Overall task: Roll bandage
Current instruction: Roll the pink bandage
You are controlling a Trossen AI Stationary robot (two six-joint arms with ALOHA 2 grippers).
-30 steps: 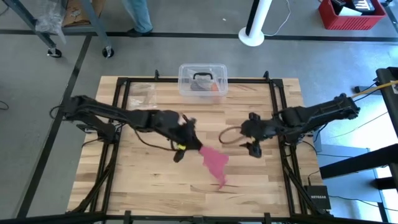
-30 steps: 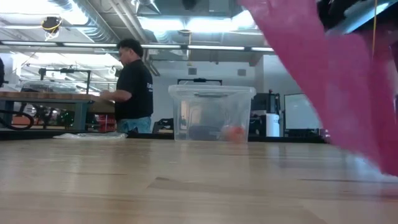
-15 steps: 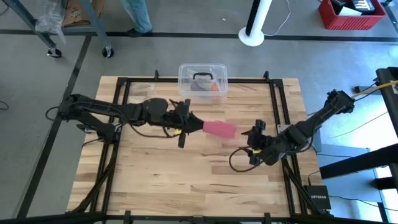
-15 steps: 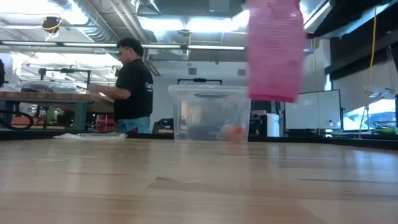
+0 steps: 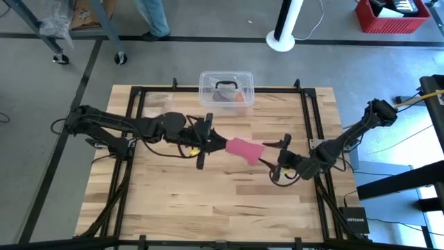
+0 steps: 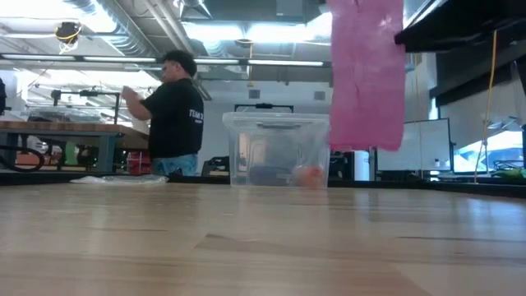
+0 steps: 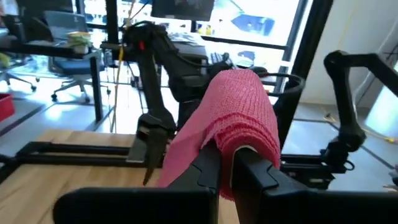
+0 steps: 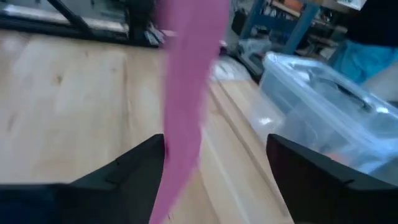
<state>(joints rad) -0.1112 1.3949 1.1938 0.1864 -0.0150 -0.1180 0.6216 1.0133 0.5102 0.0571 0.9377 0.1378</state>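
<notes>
From above, we see the left hand (image 5: 211, 142) near the middle of the wooden counter (image 5: 173, 194), pressed together and pinching one end of the pink bandage (image 5: 243, 149), which stretches toward the right hand (image 5: 277, 161). That right hand sits just beside the bandage's far end, its fingers spread. A clear plastic box (image 5: 225, 89) with a black handle stands at the counter's far edge, and a clear bag (image 5: 158, 104) lies near the far left corner.

At counter height, we see the bandage (image 6: 366, 78) hanging as a flat strip, clear of the wood, in front of the box (image 6: 278, 150); a person (image 6: 174, 115) stands in the room behind.

Through the left wrist, we see the bandage (image 7: 239, 112) draped over the closed fingers (image 7: 255, 177).

Through the right wrist, the strip (image 8: 186, 93) hangs between the spread fingers (image 8: 134, 168); whether it touches them we cannot tell.
</notes>
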